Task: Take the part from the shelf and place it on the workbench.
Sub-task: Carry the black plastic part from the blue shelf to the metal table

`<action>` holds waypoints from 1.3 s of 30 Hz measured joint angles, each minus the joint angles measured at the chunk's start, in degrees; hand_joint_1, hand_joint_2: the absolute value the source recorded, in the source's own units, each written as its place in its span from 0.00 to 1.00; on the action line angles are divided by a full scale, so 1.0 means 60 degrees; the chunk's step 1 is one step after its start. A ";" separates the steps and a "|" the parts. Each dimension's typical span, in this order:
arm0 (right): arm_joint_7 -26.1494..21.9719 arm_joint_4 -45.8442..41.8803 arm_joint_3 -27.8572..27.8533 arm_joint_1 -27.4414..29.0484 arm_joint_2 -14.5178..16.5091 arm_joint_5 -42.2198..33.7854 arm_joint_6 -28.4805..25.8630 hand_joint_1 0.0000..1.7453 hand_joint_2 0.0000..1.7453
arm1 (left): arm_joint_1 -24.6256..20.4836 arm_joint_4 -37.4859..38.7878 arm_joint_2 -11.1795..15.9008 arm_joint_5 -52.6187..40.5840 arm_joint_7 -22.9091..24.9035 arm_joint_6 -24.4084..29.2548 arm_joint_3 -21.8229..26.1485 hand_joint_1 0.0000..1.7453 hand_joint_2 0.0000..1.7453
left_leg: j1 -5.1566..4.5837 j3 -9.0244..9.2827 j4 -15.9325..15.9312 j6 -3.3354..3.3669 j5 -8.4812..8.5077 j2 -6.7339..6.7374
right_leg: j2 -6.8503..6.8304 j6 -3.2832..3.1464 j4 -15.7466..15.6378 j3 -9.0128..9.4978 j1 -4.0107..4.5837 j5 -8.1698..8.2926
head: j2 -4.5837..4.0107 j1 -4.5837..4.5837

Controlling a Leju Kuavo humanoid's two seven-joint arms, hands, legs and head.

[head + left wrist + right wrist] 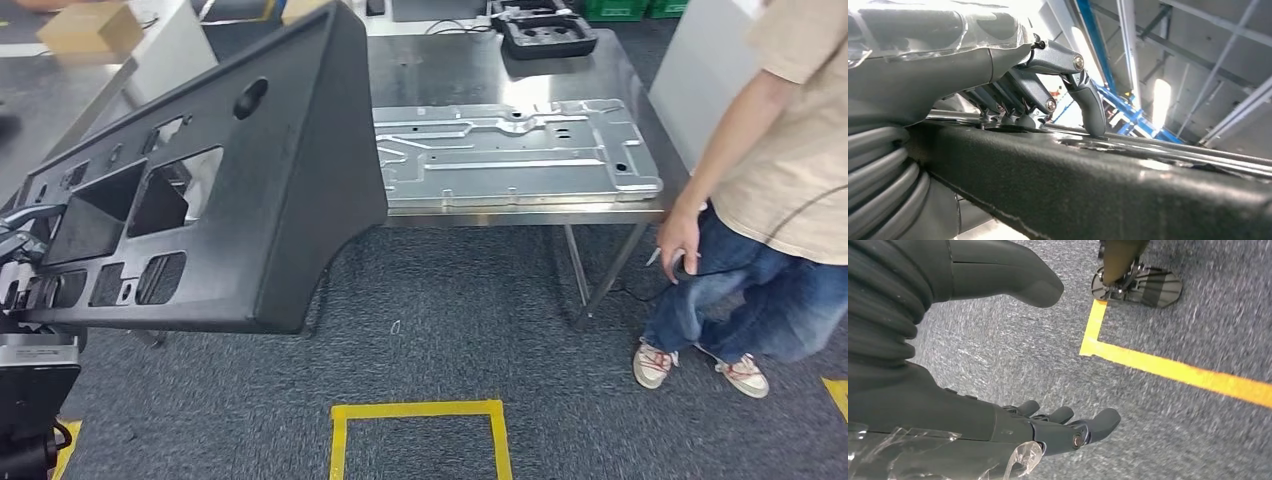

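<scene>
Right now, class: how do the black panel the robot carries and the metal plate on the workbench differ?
The black panel is dark and matte; the metal plate is shiny silver. The panel is tilted in the air, gripped by the left hand; the plate lies flat on the workbench. Both have cut-outs.

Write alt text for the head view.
A large black plastic panel with cut-outs is held up at the left, in front of a metal workbench bearing a flat silver plate. A person stands at the right on grey carpet.

Matt black plastic part [290,150]; shiny metal workbench [480,70].
</scene>
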 joint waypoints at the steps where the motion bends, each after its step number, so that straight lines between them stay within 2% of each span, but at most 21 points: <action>1: 0.0002 0.0000 -0.0001 0.0001 0.0001 -0.0012 0.0026 0.00 1.00 | -0.0002 0.0000 0.0000 0.0084 -0.0020 -0.0034 -0.0003 1.00 1.00 | 0.0007 0.0063 -0.0137 -0.0006 0.0153 0.0027 | -0.0102 0.0011 0.0001 0.0017 -0.0001 -0.0019 | -0.0001 0.0000; 4: 0.0049 0.0000 -0.0006 -0.0021 0.0003 -0.0222 0.0151 0.00 1.00 | -0.0048 -0.0003 0.0011 0.0633 -0.0126 -0.0347 -0.0006 1.00 1.00 | -0.0016 0.1189 -0.2298 0.0064 0.1104 0.0281 | -0.0293 0.0105 0.0012 0.0113 0.0025 -0.0100 | 0.0000 0.0000; 6: 0.0109 0.0000 -0.0018 -0.0047 -0.0003 -0.0439 0.0249 0.00 1.00 | -0.0106 -0.0006 0.0045 0.1301 -0.0207 -0.0682 -0.0018 1.00 1.00 | -0.0064 0.1628 -0.3168 0.0190 0.1336 0.0414 | -0.0362 0.0208 -0.0001 0.0174 0.0071 -0.0155 | 0.0002 0.0012; 8: 0.0118 0.0000 -0.0029 -0.0068 -0.0014 -0.0532 0.0301 0.00 1.00 | -0.0147 -0.0015 0.0100 0.1894 -0.0289 -0.0914 -0.0031 1.00 1.00 | -0.0061 0.1670 -0.3278 0.0363 0.1251 0.0351 | -0.0397 0.0331 0.0088 0.0201 0.0066 -0.0125 | 0.0001 0.0025; 10: 0.0089 0.0000 -0.0032 -0.0072 -0.0027 -0.0530 0.0306 0.00 1.00 | -0.0181 -0.0051 0.0157 0.2232 -0.0361 -0.0983 -0.0023 1.00 1.00 | -0.0032 0.1792 -0.3322 0.0537 0.1166 0.0271 | -0.0249 0.0428 0.0492 0.0079 0.0028 -0.0235 | 0.0001 0.0040; 12: 0.0066 0.0000 -0.0033 -0.0050 -0.0036 -0.0505 0.0306 0.00 1.00 | -0.0238 -0.0097 0.0199 0.2429 -0.0407 -0.1033 -0.0007 1.00 1.00 | -0.0030 0.1932 -0.3331 0.0647 0.1129 0.0223 | 0.0015 0.0473 0.1591 -0.0505 0.0012 -0.0725 | 0.0002 0.0059; 14: 0.0056 0.0000 -0.0033 -0.0011 -0.0039 -0.0464 0.0304 0.00 1.00 | -0.0274 -0.0120 0.0228 0.2502 -0.0444 -0.1122 -0.0015 1.00 1.00 | -0.0038 0.2038 -0.3326 0.0676 0.1057 0.0166 | 0.0149 0.0508 0.3024 -0.1412 0.0014 -0.1253 | 0.0001 0.0067; 15: 0.0051 0.0000 -0.0033 0.0009 -0.0040 -0.0446 0.0302 0.00 1.00 | -0.0277 -0.0124 0.0237 0.2511 -0.0456 -0.1159 -0.0024 1.00 1.00 | -0.0041 0.2118 -0.3326 0.0672 0.0995 0.0127 | 0.0169 0.0522 0.3406 -0.1739 0.0016 -0.1379 | 0.0001 0.0069; 17: 0.0045 0.0000 -0.0033 0.0059 -0.0041 -0.0424 0.0296 0.00 1.00 | -0.0279 -0.0127 0.0242 0.2511 -0.0466 -0.1196 -0.0035 1.00 1.00 | -0.0036 0.2352 -0.3326 0.0634 0.0820 0.0042 | 0.0182 0.0519 0.3010 -0.1841 0.0014 -0.1200 | 0.0002 0.0070; 20: 0.0037 0.0000 -0.0033 0.0124 -0.0049 -0.0406 0.0279 0.00 1.00 | -0.0293 -0.0128 0.0244 0.2501 -0.0467 -0.1255 -0.0045 1.00 1.00 | -0.0040 0.2696 -0.3322 0.0514 0.0458 -0.0062 | 0.0289 0.0448 0.0987 -0.1297 0.0016 -0.0003 | -0.0001 0.0074; 21: 0.0034 0.0000 -0.0034 0.0127 -0.0056 -0.0403 0.0273 0.00 1.00 | -0.0302 -0.0131 0.0247 0.2494 -0.0468 -0.1269 -0.0048 1.00 1.00 | -0.0054 0.2799 -0.3375 0.0455 0.0312 -0.0089 | 0.0321 0.0409 0.0567 -0.1154 0.0029 0.0209 | -0.0002 0.0073; 23: 0.0021 0.0000 -0.0036 0.0104 -0.0063 -0.0396 0.0267 0.00 1.00 | -0.0319 -0.0152 0.0270 0.2484 -0.0468 -0.1283 -0.0048 1.00 1.00 | -0.0078 0.3043 -0.3364 0.0343 0.0247 -0.0127 | 0.0318 0.0313 0.0266 -0.0920 0.0029 0.0095 | -0.0001 0.0070; 25: 0.0015 0.0000 -0.0037 0.0092 -0.0069 -0.0392 0.0263 0.00 1.00 | -0.0342 -0.0180 0.0308 0.2477 -0.0467 -0.1287 -0.0044 1.00 1.00 | -0.0068 0.2999 -0.2813 0.0257 0.0399 -0.0079 | 0.0282 0.0201 0.0174 -0.0597 -0.0006 0.0121 | -0.0001 0.0049; 27: 0.0011 0.0000 -0.0039 0.0092 -0.0079 -0.0385 0.0262 0.00 1.00 | -0.0349 -0.0192 0.0330 0.2475 -0.0468 -0.1293 -0.0046 1.00 1.00 | -0.0050 0.2254 -0.1509 0.0165 0.0344 -0.0013 | 0.0243 0.0109 0.0140 -0.0245 -0.0029 0.0117 | -0.0002 0.0017; 29: 0.0007 0.0000 -0.0040 0.0091 -0.0088 -0.0376 0.0262 0.00 1.00 | -0.0326 -0.0193 0.0338 0.2472 -0.0466 -0.1298 -0.0051 1.00 1.00 | -0.0039 0.1249 -0.0312 0.0095 -0.0221 0.0010 | 0.0232 0.0074 0.0115 0.0069 -0.0033 -0.0119 | -0.0002 -0.0003; 31: 0.0009 0.0000 -0.0040 0.0087 -0.0090 -0.0365 0.0262 0.00 1.00 | -0.0305 -0.0193 0.0346 0.2458 -0.0465 -0.1292 -0.0053 1.00 1.00 | -0.0034 0.0630 -0.0202 0.0088 -0.0901 0.0018 | 0.0242 0.0079 0.0069 0.0419 -0.0036 -0.0386 | 0.0000 -0.0007; 32: 0.0009 0.0000 -0.0040 0.0089 -0.0086 -0.0358 0.0262 0.00 1.00 | -0.0302 -0.0193 0.0350 0.2449 -0.0466 -0.1288 -0.0053 1.00 1.00 | -0.0038 0.0524 -0.0570 0.0107 -0.0974 0.0027 | 0.0246 0.0093 0.0036 0.0620 -0.0037 -0.0525 | 0.0000 -0.0008; 33: 0.0010 0.0000 -0.0040 0.0092 -0.0078 -0.0350 0.0262 0.00 1.00 | -0.0297 -0.0194 0.0358 0.2440 -0.0466 -0.1282 -0.0050 1.00 1.00 | -0.0048 0.0536 -0.1151 0.0140 -0.0712 0.0057 | 0.0247 0.0113 -0.0007 0.0826 -0.0038 -0.0659 | 0.0001 -0.0009; 36: 0.0017 0.0000 -0.0041 0.0071 -0.0051 -0.0322 0.0261 0.00 1.00 | -0.0272 -0.0221 0.0423 0.2424 -0.0466 -0.1271 -0.0023 1.00 1.00 | -0.0140 0.0880 -0.2803 0.0312 0.1141 0.0259 | 0.0251 0.0234 -0.0246 0.1458 -0.0017 -0.1054 | -0.0001 -0.0014; 37: 0.0021 -0.0002 -0.0042 0.0029 -0.0051 -0.0316 0.0257 0.00 1.00 | -0.0271 -0.0260 0.0449 0.2417 -0.0466 -0.1269 -0.0003 1.00 1.00 | -0.0162 0.1014 -0.3025 0.0375 0.1475 0.0279 | 0.0248 0.0297 -0.0304 0.1664 0.0000 -0.1103 | -0.0002 -0.0015; 39: 0.0031 -0.0007 -0.0044 -0.0093 -0.0068 -0.0297 0.0248 0.00 1.00 | -0.0309 -0.0373 0.0489 0.2406 -0.0466 -0.1259 0.0036 1.00 1.00 | -0.0144 0.1290 -0.3124 0.0494 0.1487 0.0201 | 0.0231 0.0422 0.0010 0.1738 0.0025 -0.0971 | -0.0001 -0.0009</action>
